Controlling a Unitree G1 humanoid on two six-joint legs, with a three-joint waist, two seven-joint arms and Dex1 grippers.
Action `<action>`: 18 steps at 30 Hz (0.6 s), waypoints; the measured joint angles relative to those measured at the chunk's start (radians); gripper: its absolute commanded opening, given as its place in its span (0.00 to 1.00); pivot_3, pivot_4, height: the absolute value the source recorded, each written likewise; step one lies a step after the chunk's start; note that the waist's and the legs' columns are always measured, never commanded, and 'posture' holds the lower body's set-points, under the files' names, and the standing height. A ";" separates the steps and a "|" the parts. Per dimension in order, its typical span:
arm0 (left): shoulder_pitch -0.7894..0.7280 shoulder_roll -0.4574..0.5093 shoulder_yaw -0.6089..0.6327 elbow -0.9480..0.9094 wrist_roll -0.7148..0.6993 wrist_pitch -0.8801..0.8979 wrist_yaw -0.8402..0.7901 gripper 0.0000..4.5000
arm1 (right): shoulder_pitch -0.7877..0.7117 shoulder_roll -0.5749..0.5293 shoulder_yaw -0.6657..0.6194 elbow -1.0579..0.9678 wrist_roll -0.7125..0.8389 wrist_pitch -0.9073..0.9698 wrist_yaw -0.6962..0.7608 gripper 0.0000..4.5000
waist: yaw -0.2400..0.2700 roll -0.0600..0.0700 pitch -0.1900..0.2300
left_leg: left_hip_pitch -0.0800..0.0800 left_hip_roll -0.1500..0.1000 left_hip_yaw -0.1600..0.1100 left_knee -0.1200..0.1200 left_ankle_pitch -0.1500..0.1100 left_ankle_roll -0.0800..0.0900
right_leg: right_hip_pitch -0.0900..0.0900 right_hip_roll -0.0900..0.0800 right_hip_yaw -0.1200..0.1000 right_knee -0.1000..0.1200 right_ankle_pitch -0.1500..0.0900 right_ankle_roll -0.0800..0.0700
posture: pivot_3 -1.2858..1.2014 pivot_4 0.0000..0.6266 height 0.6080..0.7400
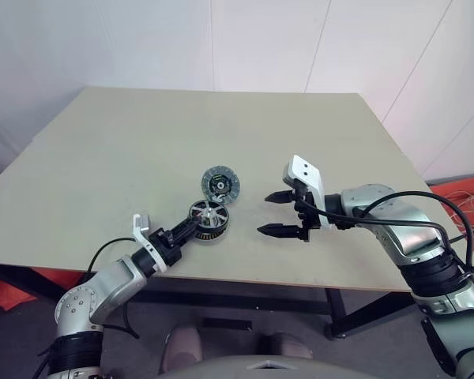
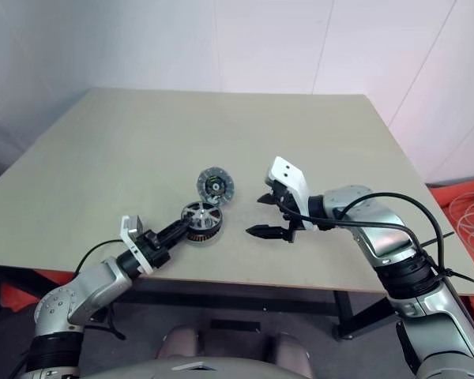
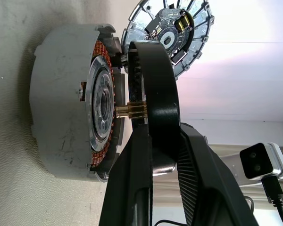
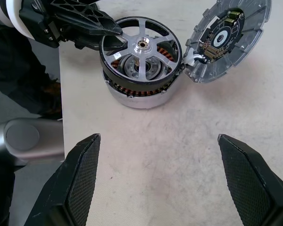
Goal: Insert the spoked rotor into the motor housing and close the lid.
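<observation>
The spoked rotor (image 4: 141,47), a dark-rimmed disc with shiny spokes, hovers tilted just over the motor housing (image 4: 137,96), whose copper windings show beneath it. In the left wrist view a short brass shaft (image 3: 129,110) bridges the gap between them. My left gripper (image 1: 194,224) is shut on the rotor's rim from the near side. The lid (image 1: 220,184), a grey ribbed disc with a dark hub, stands open at the housing's far edge. My right gripper (image 1: 264,215) hangs open to the right of the housing, with nothing between its fingers.
The beige table (image 1: 142,134) carries the parts near its front edge. Pale cables (image 1: 468,197) lie on orange material at the right. Orange material (image 1: 8,292) shows under the table's left side.
</observation>
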 measured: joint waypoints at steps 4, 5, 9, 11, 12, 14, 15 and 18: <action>-0.004 0.014 0.000 0.002 0.007 0.000 -0.004 0.09 | 0.000 0.000 0.000 0.000 0.000 -0.002 -0.004 1.00 | 0.000 0.000 0.000 | 0.000 0.000 0.000 0.000 0.000 0.000 | 0.000 0.000 0.000 0.000 0.000 0.000 | 0.52 0.00 1.00; -0.006 0.014 0.000 0.003 0.008 0.000 -0.005 0.09 | 0.000 0.000 0.000 0.000 0.000 -0.003 -0.005 1.00 | 0.000 0.000 0.000 | 0.000 0.000 0.000 0.000 0.000 0.000 | 0.000 0.000 0.000 0.000 0.000 0.000 | 0.52 0.00 1.00; -0.011 0.013 0.000 0.004 0.010 -0.002 -0.009 0.09 | 0.000 0.001 0.000 0.000 0.000 -0.005 -0.009 1.00 | 0.000 0.000 0.000 | 0.000 0.000 0.000 0.000 0.000 0.000 | 0.000 0.000 0.000 0.000 0.000 0.000 | 0.52 0.00 1.00; -0.013 0.010 0.000 0.006 0.012 -0.004 -0.014 0.09 | 0.000 0.001 0.000 0.000 0.000 -0.006 -0.011 1.00 | 0.000 0.000 0.000 | 0.000 0.000 0.000 0.000 0.000 0.000 | 0.000 0.000 0.000 0.000 0.000 0.000 | 0.52 0.00 1.00; -0.015 0.010 0.000 0.007 0.013 -0.004 -0.015 0.09 | 0.000 0.001 0.000 0.000 0.000 -0.006 -0.012 1.00 | 0.000 0.000 0.000 | 0.000 0.000 0.000 0.000 0.000 0.000 | 0.000 0.000 0.000 0.000 0.000 0.000 | 0.52 0.00 1.00; -0.016 0.010 0.000 0.007 0.014 -0.003 -0.017 0.09 | 0.000 0.001 0.000 0.000 0.000 -0.007 -0.014 1.00 | 0.000 0.000 0.000 | 0.000 0.000 0.000 0.000 0.000 0.000 | 0.000 0.000 0.000 0.000 0.000 0.000 | 0.52 0.00 1.00; -0.017 0.010 0.000 0.008 0.015 -0.003 -0.018 0.09 | 0.000 0.001 0.000 0.000 0.000 -0.007 -0.014 1.00 | 0.000 0.000 0.000 | 0.000 0.000 0.000 0.000 0.000 0.000 | 0.000 0.000 0.000 0.000 0.000 0.000 | 0.52 0.00 1.00; -0.017 0.002 0.001 0.008 0.017 -0.012 -0.018 0.09 | 0.000 0.002 0.000 0.000 -0.002 -0.011 -0.016 1.00 | 0.000 0.000 0.000 | 0.000 0.000 0.000 0.000 0.000 0.000 | 0.000 0.000 0.000 0.000 0.000 0.000 | 0.52 0.00 1.00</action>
